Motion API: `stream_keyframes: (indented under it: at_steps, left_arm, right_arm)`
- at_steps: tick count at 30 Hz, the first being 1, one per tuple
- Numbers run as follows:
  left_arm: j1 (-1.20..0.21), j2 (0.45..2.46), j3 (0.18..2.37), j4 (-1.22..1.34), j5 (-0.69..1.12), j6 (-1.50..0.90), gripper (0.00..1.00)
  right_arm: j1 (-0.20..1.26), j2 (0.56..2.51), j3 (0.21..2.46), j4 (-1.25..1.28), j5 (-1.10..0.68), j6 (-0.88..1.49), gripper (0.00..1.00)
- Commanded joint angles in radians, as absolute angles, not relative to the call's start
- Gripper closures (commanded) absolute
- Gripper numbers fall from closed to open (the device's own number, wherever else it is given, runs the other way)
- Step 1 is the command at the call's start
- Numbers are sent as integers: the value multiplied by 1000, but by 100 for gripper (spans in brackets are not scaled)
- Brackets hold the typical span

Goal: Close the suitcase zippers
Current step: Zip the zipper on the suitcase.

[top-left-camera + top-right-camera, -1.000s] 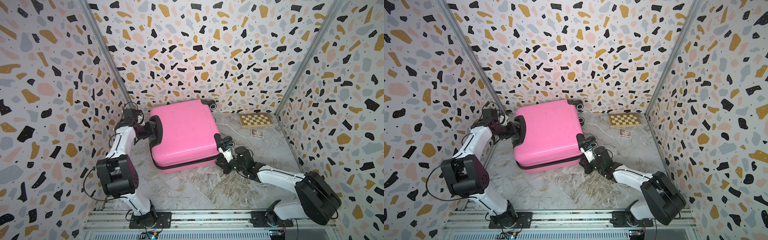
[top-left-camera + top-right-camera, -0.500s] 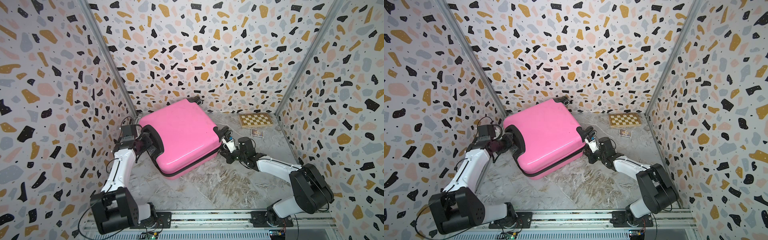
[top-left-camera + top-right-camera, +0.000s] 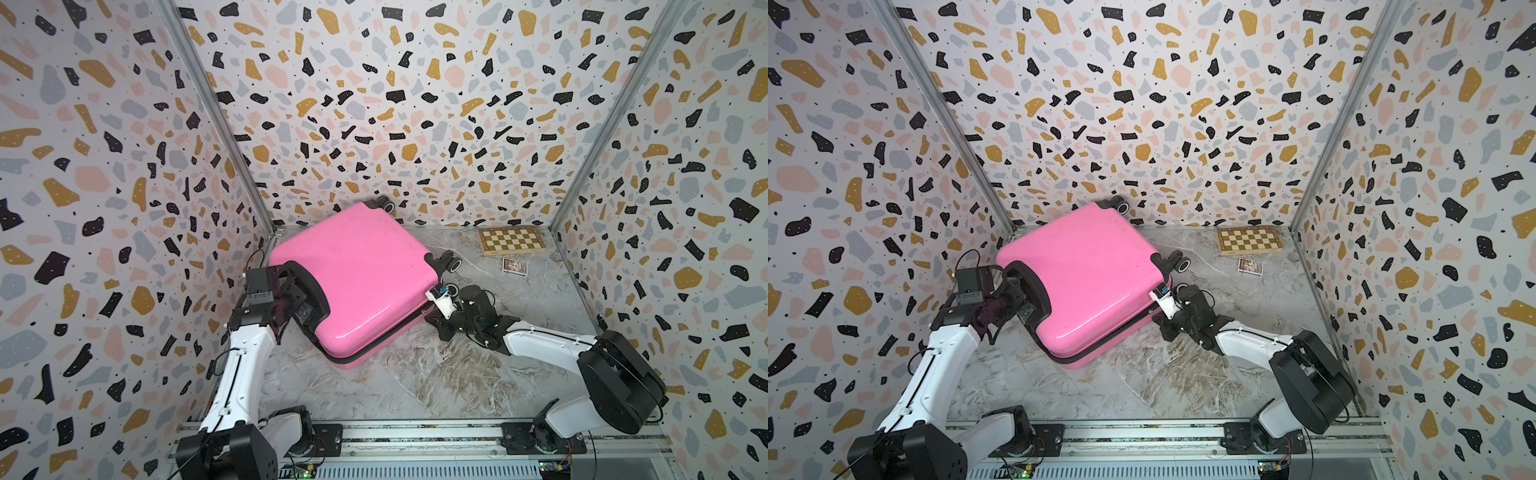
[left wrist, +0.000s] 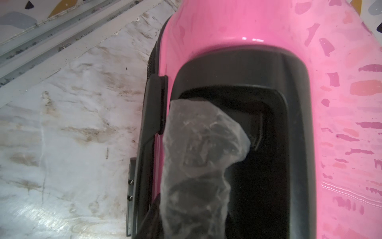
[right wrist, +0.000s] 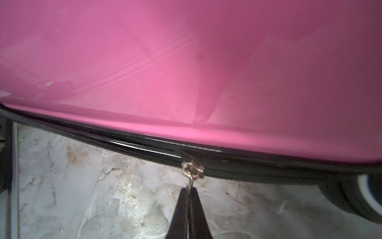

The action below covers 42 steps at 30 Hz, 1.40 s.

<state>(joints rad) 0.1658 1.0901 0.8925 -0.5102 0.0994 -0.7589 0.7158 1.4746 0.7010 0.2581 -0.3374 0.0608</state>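
Right end effector (image 5: 188, 191) clenched the zipper pull (image 5: 192, 170); I judged a steady drag along the suitcase (image 5: 186, 62) zippers (image 5: 103, 140) best.

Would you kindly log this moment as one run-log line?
left hand: grips suitcase at handle recess | right hand: shut on zipper pull

Suitcase (image 3: 361, 270) glossy pink hard plastic; zipper pull (image 5: 193, 169) brassy metal; chessboard (image 3: 512, 240) wood.
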Motion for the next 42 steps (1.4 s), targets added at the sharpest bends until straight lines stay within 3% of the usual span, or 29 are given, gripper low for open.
stream_keyframes:
  at_steps: [1, 13, 21, 22, 25, 27, 33, 36, 42]
  left_arm:
    - [136, 1059, 941, -392, 134, -1003, 100]
    - [82, 987, 918, -396, 0, -1150, 100]
    - [68, 985, 897, -409, -6, -1161, 100]
    - [67, 984, 903, -426, -11, -1149, 96]
    - [67, 979, 924, -448, -30, -1063, 48]
    - [67, 983, 945, -468, -40, -991, 34]
    - [68, 1034, 1039, -501, 11, -621, 25]
    - [67, 1042, 1073, -501, 160, -364, 25]
    - [64, 1021, 1065, -466, 474, 86, 34]
  right_arm:
    - [837, 1437, 702, 230, -477, 51, 100]
    - [1106, 1525, 866, 203, -446, 5, 100]
    - [1174, 1574, 919, 190, -382, 17, 100]
    - [1165, 1573, 917, 182, -361, 21, 100]
    - [1105, 1545, 887, 182, -359, 47, 100]
    - [1053, 1505, 849, 197, -368, 60, 100]
    - [862, 1379, 741, 215, -414, 80, 100]
    - [754, 1336, 709, 207, -442, 85, 100]
    - [556, 1329, 706, 159, -492, 53, 100]
